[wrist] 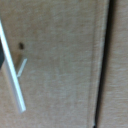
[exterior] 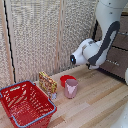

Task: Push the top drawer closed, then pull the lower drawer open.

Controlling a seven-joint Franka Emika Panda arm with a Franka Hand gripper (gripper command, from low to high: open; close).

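At the exterior view's right edge, two stacked brown wood-grain fronts show behind the arm: the top drawer [exterior: 122, 41] and the lower drawer [exterior: 116, 68]. My gripper [exterior: 94, 65] points toward them at about the lower front's height, and the white wrist hides its fingers. The wrist view is filled by a wood-grain drawer front [wrist: 60, 65] seen very close, with a slim silver bar handle [wrist: 12, 70] and a dark seam [wrist: 101, 70] beside a second front. Which drawer that is cannot be told. No finger shows there.
On the light wooden table stand a red mesh basket [exterior: 26, 102], a patterned snack packet [exterior: 48, 83], a red bowl [exterior: 65, 79] and a pink cup [exterior: 71, 88]. A woven screen [exterior: 45, 35] forms the back wall.
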